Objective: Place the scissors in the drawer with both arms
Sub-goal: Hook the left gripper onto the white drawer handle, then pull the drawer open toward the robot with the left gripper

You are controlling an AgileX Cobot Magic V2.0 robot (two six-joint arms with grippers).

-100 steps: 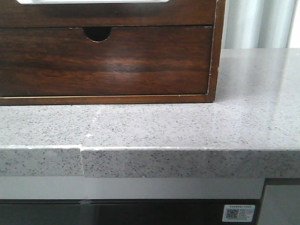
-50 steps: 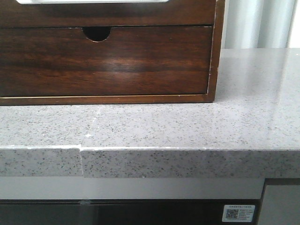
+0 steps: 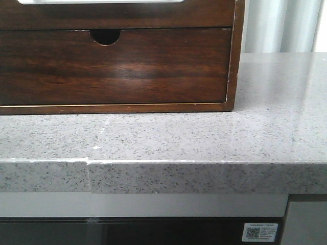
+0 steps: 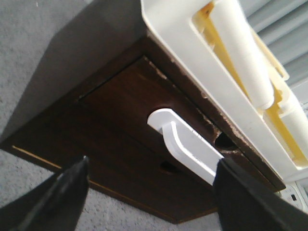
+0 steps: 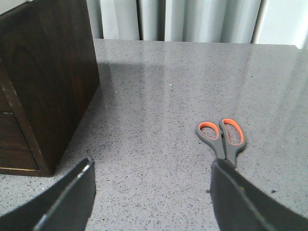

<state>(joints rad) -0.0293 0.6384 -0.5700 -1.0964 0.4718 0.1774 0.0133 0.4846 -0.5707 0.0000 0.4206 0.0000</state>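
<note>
Front view is filled by a grey speckled stone countertop [image 3: 214, 138] with a thick front edge, a seam [image 3: 89, 176] running down that edge at the left, and pale vertical curtains [image 3: 286, 25] behind at the far right. A dark brown wooden cabinet [image 3: 232, 61] stands on the far left part of the counter; its lower drawer front [image 3: 117, 71] with a half-round notch [image 3: 106, 35] is shut, and above it only a strip of the drawer [image 3: 117, 15] with its white-showing cut-out is visible. Neither arm appears here, and nothing has changed from the earlier front pictures.

Left wrist view looks closely at the cabinet front: the drawer [image 4: 139, 103] is closed, a white curved handle piece [image 4: 185, 144] sits in its cut-out, and a white tray [image 4: 178, 29] holding white and yellow items rests on the cabinet top. The left gripper [image 4: 154, 192] has its dark fingers [image 4: 62, 192] spread wide, holding nothing.

Right wrist view alone shows the scissors [image 5: 224, 137], grey with orange-lined handles, lying flat on the counter well to the right of the cabinet side [image 5: 48, 72]. The right gripper [image 5: 154, 192] is spread apart and empty, one finger [image 5: 240, 197] covering the blades.
</note>
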